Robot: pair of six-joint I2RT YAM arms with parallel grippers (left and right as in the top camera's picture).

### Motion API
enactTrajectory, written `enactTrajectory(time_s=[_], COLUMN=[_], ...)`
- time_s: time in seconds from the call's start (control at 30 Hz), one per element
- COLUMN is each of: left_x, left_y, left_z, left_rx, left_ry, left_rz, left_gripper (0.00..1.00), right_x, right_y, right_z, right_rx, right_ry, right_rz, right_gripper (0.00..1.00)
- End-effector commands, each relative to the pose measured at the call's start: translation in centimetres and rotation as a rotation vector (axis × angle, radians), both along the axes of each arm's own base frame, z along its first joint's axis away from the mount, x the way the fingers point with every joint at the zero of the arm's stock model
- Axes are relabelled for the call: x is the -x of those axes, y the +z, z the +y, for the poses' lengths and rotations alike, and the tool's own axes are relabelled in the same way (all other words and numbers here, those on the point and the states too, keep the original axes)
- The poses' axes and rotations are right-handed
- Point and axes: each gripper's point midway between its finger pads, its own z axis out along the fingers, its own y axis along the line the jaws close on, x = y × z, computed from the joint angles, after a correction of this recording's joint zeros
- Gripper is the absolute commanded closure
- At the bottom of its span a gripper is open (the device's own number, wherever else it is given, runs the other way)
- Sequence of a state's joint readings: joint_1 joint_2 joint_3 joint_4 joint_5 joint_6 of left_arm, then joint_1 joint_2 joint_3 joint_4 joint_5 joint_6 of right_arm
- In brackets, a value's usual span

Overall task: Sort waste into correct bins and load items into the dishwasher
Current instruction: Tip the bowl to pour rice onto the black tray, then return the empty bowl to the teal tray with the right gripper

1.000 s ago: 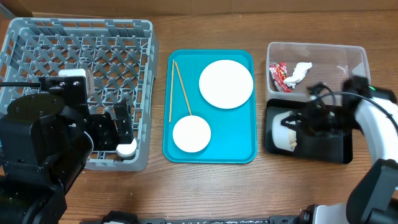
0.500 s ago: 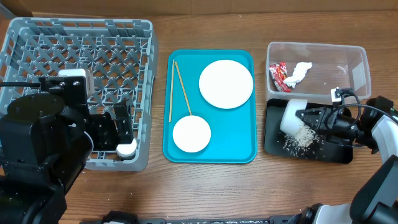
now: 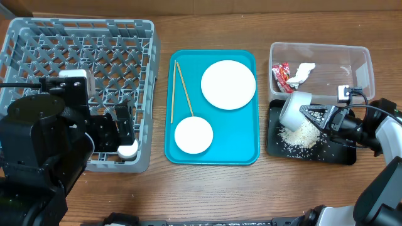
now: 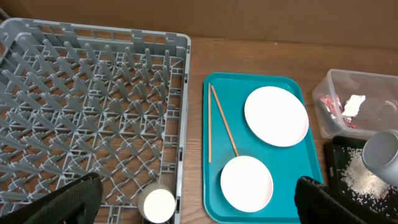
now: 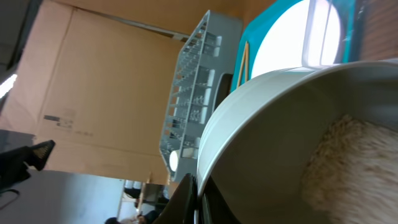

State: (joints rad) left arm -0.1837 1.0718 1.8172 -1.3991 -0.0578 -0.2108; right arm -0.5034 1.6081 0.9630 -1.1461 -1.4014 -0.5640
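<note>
My right gripper is shut on the rim of the grey-silver bowl, which is held tipped on its side over the black tray. Rice grains lie in a heap on the tray below the bowl's mouth. In the right wrist view my jaws pinch the bowl's rim and rice shows inside. The clear tub holds the red wrapper and white napkin. The plate, white bowl and chopsticks lie on the teal tray. My left gripper is open and empty over the grey rack's front right corner.
A small round white-topped cup stands in the rack's front right corner, also in the left wrist view. The left arm's black body covers the rack's front left part. Bare wooden table lies in front of the trays.
The right gripper has tipped and raised the grey-silver bowl over the black tray. Rice has poured out and the heap on the tray has grown. The left arm has not moved.
</note>
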Motion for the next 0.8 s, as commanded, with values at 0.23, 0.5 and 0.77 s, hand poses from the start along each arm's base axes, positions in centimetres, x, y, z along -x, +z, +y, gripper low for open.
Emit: enactTrajectory(time_s=[0.23, 0.5, 0.77], left_x=[-0.1, -0.1, -0.1], left_y=[0.0, 0.0, 0.0], left_z=[0.1, 0.1, 0.1], left_rx=[0.004, 0.004, 0.004], left_ry=[0.015, 0.015, 0.015], left_rz=[0.000, 0.000, 0.000], left_gripper=[0.00, 0.00, 0.00], right_x=[0.1, 0.6, 0.4], right_y=[-0.1, 1.3, 1.0], right_z=[-2.9, -2.8, -2.1], right_rx=[0.037, -0.077, 0.010], right_ry=[-0.097, -0.125, -0.079], right_rz=[0.015, 0.068, -0.023], right_gripper=[0.96, 0.96, 0.96])
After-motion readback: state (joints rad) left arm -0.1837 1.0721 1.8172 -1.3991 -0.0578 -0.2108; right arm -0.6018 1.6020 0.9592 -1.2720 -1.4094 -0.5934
